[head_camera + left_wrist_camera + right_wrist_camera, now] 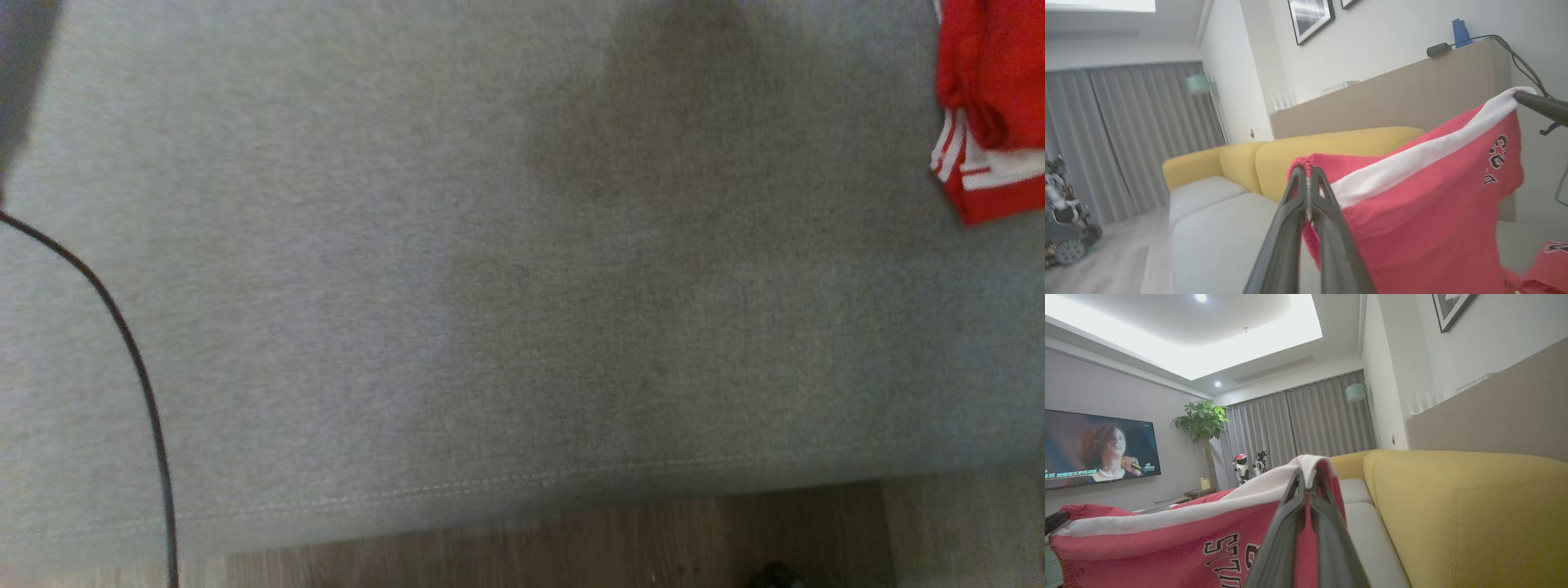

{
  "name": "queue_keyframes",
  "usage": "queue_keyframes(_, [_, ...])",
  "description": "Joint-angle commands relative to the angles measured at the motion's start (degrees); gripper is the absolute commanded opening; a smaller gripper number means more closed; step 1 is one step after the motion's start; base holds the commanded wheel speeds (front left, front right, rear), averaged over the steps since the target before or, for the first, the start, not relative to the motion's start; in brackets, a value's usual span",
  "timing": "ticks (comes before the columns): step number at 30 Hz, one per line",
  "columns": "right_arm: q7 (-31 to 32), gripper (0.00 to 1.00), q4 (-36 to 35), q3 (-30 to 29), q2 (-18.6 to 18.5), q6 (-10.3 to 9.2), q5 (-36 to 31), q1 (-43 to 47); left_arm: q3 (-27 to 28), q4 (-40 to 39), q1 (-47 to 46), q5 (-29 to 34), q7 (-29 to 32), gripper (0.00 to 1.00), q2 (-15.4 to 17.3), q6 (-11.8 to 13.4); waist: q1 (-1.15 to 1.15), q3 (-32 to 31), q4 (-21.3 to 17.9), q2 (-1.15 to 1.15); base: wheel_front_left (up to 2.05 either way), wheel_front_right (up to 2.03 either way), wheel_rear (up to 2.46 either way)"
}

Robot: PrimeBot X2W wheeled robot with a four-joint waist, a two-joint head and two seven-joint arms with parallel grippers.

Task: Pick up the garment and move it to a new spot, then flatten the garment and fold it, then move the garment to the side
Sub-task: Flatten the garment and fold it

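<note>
Jaws shut on its white-banded edge, the left gripper (1306, 176) and right gripper (1306, 479) hold the red garment (1433, 212) stretched between them in the air — it should go down level and taut — and where the wrist views show the grips, the head view shows the grey cushion (408, 286) awaiting it.

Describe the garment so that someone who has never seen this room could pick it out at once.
Find the sofa with the yellow back and grey seats. In front of it, the left gripper and right gripper hold the garment stretched between them by its top edge. Its red cloth, the white band along that edge and the dark lettering set it apart from the plain sofa.
</note>
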Motion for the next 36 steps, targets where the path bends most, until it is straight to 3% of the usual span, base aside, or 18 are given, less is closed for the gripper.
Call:
queue_keyframes(1, [-2.3, 0.0, -1.1, 0.6, 0.9, 0.35, -0.7, -2.7, 1.2, 0.7, -5.0, 2.7, -2.8, 0.0, 1.8, -0.1, -0.01, 4.0, -2.3, 0.0, 0.0, 0.0, 0.0])
queue_keyframes(6, [-7.4, 0.0, -1.7, 2.2, 0.2, 0.35, -0.7, -2.2, 2.3, 0.4, -5.8, 6.8, -5.4, 0.0, 1.1, -0.4, -0.01, 4.8, -2.3, 0.0, 0.0, 0.0, 0.0])
queue_keyframes(8, [-7.2, 0.0, -3.0, 3.3, -0.8, 0.35, -1.0, 2.3, 3.0, -3.8, -1.3, 7.3, -5.5, 0.0, 0.9, -0.5, -0.01, 4.4, -1.8, 0.0, 0.0, 0.0, 0.0])
queue_keyframes(12, [-7.0, 0.0, -8.2, 2.0, -1.7, 0.35, -0.5, 16.3, -0.9, -12.5, 11.5, 5.2, -5.5, 0.0, 1.3, -0.6, -0.01, 2.8, -0.6, 0.0, 0.0, 0.0, 0.0])
queue_keyframes(20, [-1.0, 0.0, -16.6, -1.8, 2.7, 0.35, -0.2, 48.7, -6.7, -20.0, 41.0, -1.2, -5.5, 0.0, 4.3, -0.6, -0.01, -2.0, -0.4, 0.0, 0.0, 0.0, 0.0])
queue_keyframes(29, [2.5, 0.0, -22.2, -7.4, 5.3, 0.35, 1.1, 65.6, -4.0, -22.1, 60.2, -1.1, -5.5, 0.0, 5.7, -0.6, -0.01, -6.1, 0.1, 0.0, 0.0, 0.0, 0.0])
queue_keyframes(36, [9.2, 0.0, -31.5, -12.3, 6.8, 0.35, 1.8, 74.0, -3.1, -25.8, 66.9, -1.5, -5.5, 0.0, 7.1, -0.6, -0.01, -6.9, 2.1, 0.0, 0.0, 0.0, 0.0])
